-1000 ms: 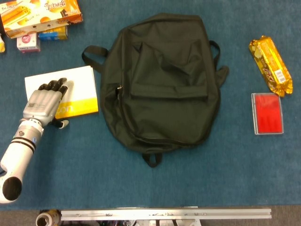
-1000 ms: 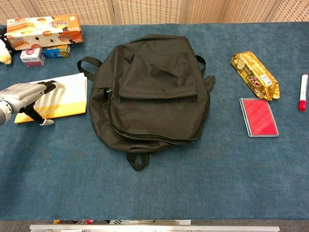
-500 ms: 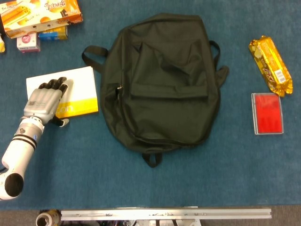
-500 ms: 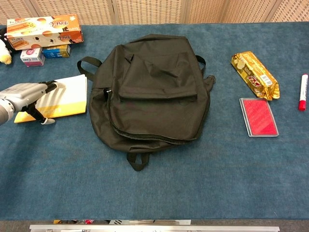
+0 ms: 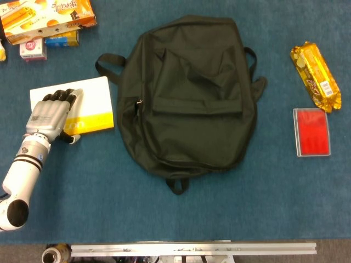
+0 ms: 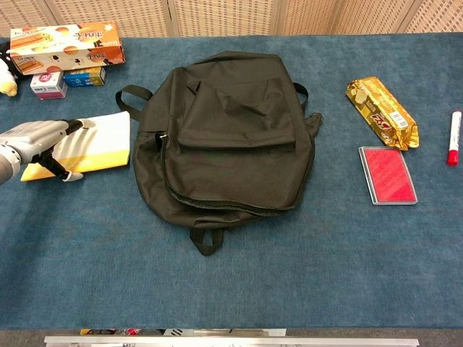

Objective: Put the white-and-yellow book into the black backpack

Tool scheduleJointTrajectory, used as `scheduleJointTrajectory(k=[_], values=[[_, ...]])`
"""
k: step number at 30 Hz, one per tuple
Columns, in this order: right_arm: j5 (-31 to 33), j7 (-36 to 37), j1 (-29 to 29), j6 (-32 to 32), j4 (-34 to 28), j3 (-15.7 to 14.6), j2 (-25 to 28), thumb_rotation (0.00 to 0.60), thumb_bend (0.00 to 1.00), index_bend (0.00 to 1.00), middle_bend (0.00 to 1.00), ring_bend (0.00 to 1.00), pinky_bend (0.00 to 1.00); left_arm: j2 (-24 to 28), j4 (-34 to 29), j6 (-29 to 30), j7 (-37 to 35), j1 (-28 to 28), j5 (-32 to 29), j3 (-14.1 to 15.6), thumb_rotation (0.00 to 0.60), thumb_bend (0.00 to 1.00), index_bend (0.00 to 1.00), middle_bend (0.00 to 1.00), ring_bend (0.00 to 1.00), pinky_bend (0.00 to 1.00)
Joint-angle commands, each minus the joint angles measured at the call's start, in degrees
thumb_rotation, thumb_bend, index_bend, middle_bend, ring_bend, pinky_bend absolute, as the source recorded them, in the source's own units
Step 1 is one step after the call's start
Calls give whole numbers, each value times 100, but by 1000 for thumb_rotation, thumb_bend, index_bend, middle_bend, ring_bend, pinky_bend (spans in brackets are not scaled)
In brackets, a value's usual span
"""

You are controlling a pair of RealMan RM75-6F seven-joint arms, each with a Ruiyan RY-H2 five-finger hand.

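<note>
The white-and-yellow book (image 5: 93,104) (image 6: 101,141) lies on the blue table left of the black backpack (image 5: 192,93) (image 6: 231,130), which lies flat with its front pocket up. My left hand (image 5: 49,115) (image 6: 32,137) covers the book's left part, fingers laid on the cover and the thumb at its near edge. The book looks slightly raised on the hand's side in the chest view. My right hand is in neither view.
An orange box (image 5: 46,16) and small cartons (image 5: 33,48) stand at the far left. A gold snack packet (image 5: 315,76) and a red case (image 5: 312,131) lie right of the backpack, with a red marker (image 6: 453,137) at the right edge.
The left hand has shifted a little away from me with the book, and the book now looks slightly tipped up in the chest view. The backpack has not moved.
</note>
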Motion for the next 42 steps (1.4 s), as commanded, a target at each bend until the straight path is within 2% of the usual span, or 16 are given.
scheduleJointTrajectory(k=[1,8,15,24,32,42], values=[[7,8,-8,12,8,5,0,600,167,298,282,197,292,-42,59,72,-180,38,71,-44,600,294,82,128,94,114],[12,29,-20,8,18,-1,8,600,166,298,282,197,292,-91,175,307,-487,142,191,-142,600,350,137,188,146,122],[15,48,-13,-4,-3,7,15,600,167,298,282,197,292,-273,426,596,-756,225,323,-299,600,358,211,253,206,188],[52,103,-42,-7,23,0,36,600,166,298,282,197,291,-777,990,1262,-365,229,509,-428,600,357,310,323,277,286],[90,160,-77,20,44,12,49,600,166,298,282,197,291,-1213,1725,1867,98,215,1043,-355,600,358,424,417,351,356],[112,193,-72,-6,57,28,50,600,171,298,282,197,291,-1429,2045,1946,585,226,1239,-311,600,386,486,457,382,379]])
